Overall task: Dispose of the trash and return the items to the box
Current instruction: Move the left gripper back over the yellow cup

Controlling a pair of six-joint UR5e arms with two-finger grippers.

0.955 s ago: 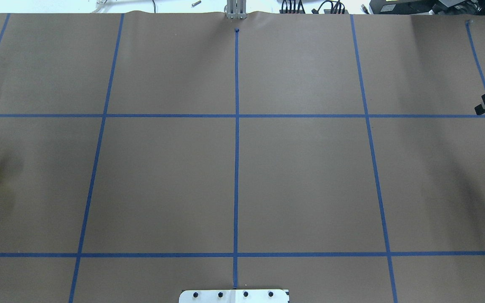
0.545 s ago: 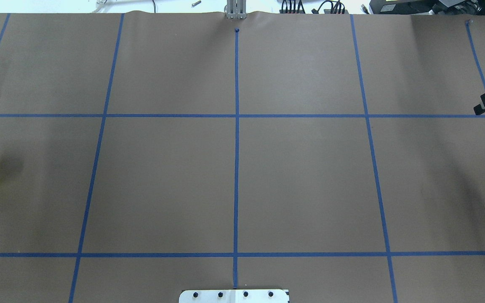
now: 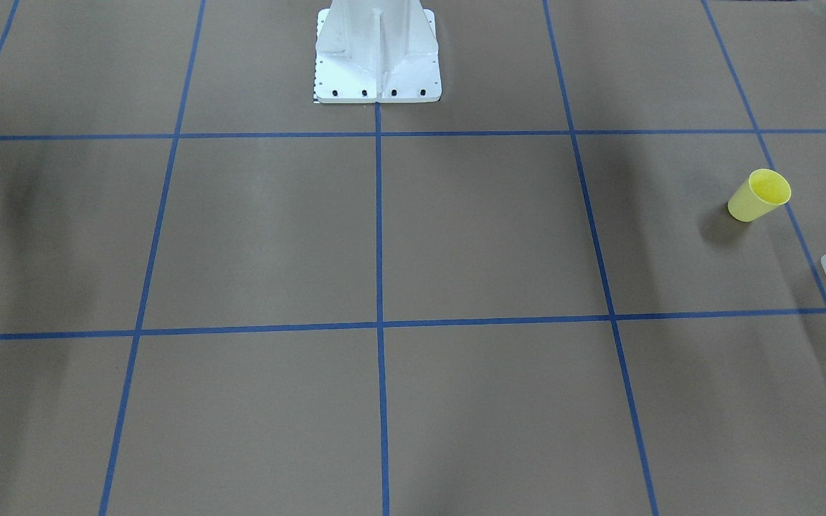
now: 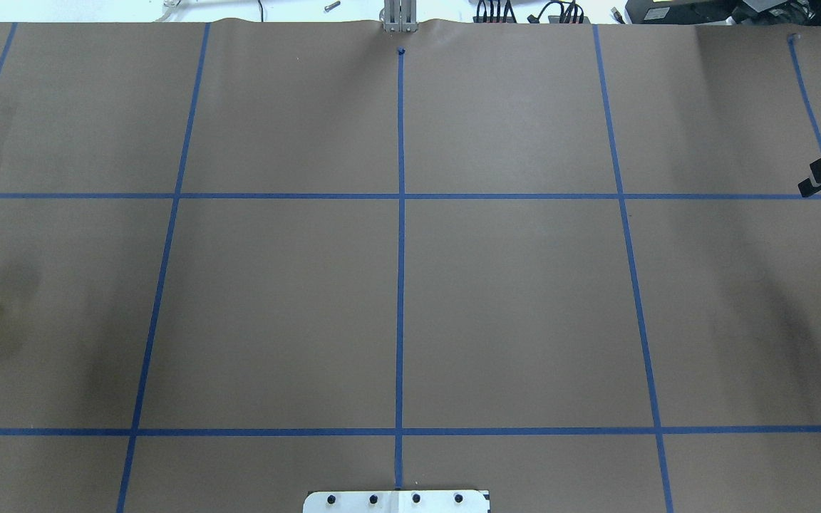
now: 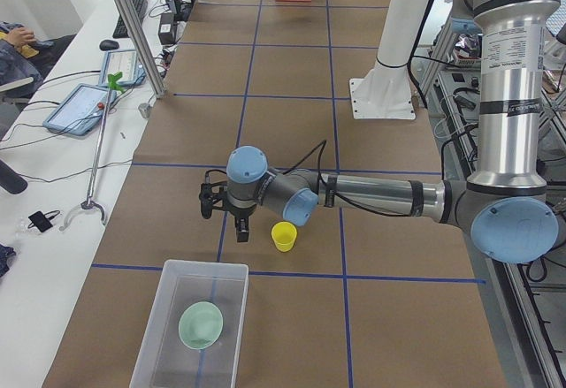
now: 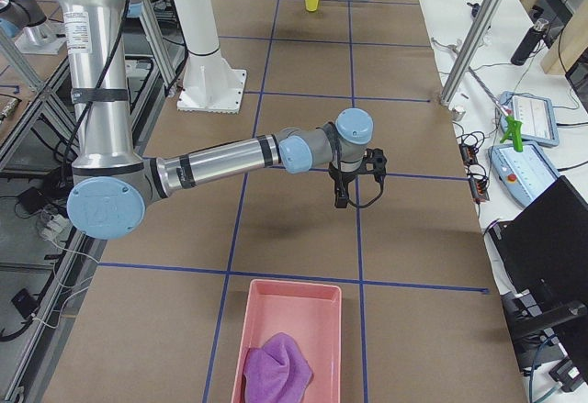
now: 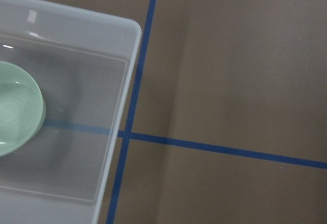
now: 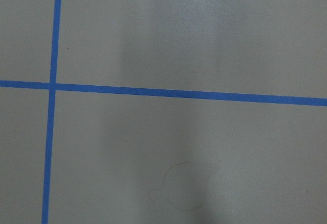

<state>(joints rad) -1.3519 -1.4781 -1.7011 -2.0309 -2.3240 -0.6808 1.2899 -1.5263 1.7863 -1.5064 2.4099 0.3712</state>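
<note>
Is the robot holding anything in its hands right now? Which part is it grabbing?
Nothing seems held. The yellow cup stands alone on the table, near the left gripper, and the right gripper hangs bare. Both grippers are open.

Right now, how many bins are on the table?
2. A clear bin sits at the robot's left end, holding a green bowl. A pink bin sits at its right end, holding a purple cloth. Nothing suggests a hidden third.

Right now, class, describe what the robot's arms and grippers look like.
Left arm and right arm: silver tubes, light-blue joint caps, printed lettering on the upright links. Left gripper and right gripper: black, with looping black cables.
</note>
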